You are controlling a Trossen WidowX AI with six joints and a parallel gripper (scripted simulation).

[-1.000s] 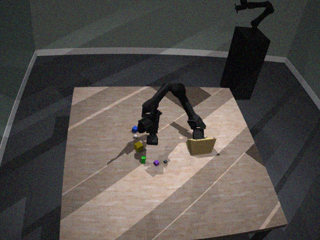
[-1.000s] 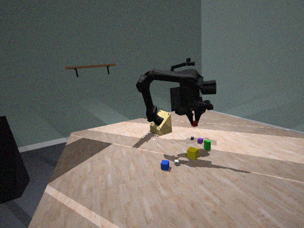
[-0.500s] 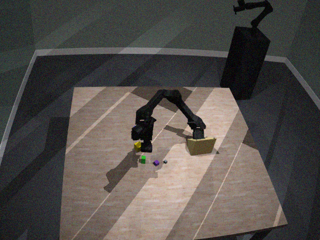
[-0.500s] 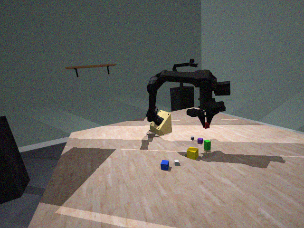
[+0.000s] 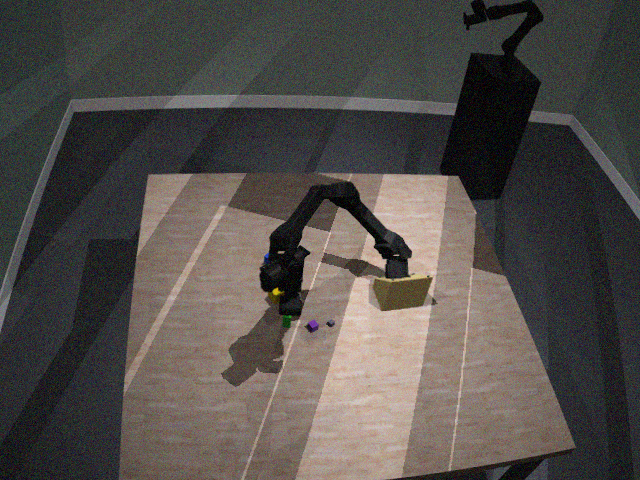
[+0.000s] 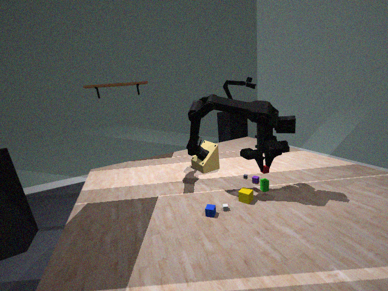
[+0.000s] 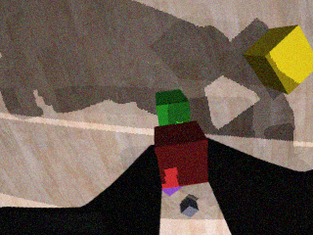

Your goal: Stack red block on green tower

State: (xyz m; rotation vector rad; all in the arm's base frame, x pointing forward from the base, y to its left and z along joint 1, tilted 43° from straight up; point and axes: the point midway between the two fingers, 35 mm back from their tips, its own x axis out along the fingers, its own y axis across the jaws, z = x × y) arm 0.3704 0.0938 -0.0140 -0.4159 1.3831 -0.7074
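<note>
The hand [image 6: 265, 166] grips the red block [image 6: 265, 169] between its dark fingers, holding it in the air above the worktop [image 6: 219, 250]. The green tower [image 6: 264, 184] stands upright just below and slightly ahead of the block, apart from it. Near the tower sit a purple cube [image 6: 255, 179] and a small grey cube [image 6: 245, 176]; a yellow block [image 6: 245, 195] lies beside it, with a blue cube [image 6: 210, 210] and a white cube [image 6: 225, 207] farther off.
</note>
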